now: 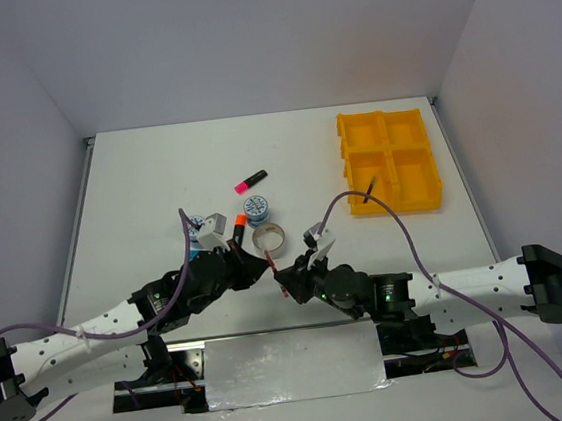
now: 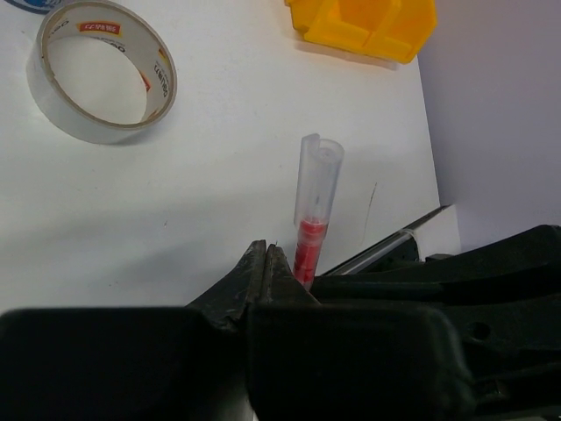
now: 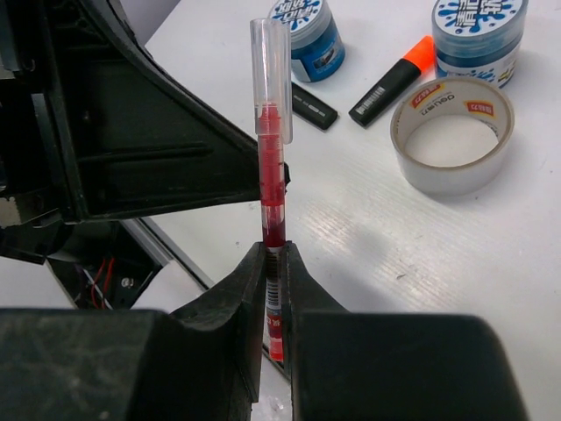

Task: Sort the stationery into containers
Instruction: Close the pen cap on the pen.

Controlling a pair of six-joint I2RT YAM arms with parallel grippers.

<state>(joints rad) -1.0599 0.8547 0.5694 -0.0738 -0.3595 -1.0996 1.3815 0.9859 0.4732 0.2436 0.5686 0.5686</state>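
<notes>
My right gripper (image 3: pixel 273 254) is shut on a red pen (image 3: pixel 273 167) with a clear cap and holds it above the table's near edge. My left gripper (image 2: pixel 266 250) is shut and empty, and the red pen (image 2: pixel 308 237) passes just to its right. In the top view the two grippers meet at the pen (image 1: pixel 272 264). The silver tape ring (image 1: pixel 270 238), two blue-white lidded jars (image 1: pixel 257 209) (image 1: pixel 200 224), an orange highlighter (image 1: pixel 236 230) and a pink highlighter (image 1: pixel 250 182) lie on the table. The yellow tray (image 1: pixel 436 169) stands far right, with a thin dark pen (image 1: pixel 369 189) in its near-left compartment.
In the right wrist view a black highlighter (image 3: pixel 311 103) lies beside the orange highlighter (image 3: pixel 393 81), with its cap hidden. The silver ring (image 3: pixel 451 132) sits just beyond. The metal rail of the table's near edge runs under both grippers. White walls close in the table.
</notes>
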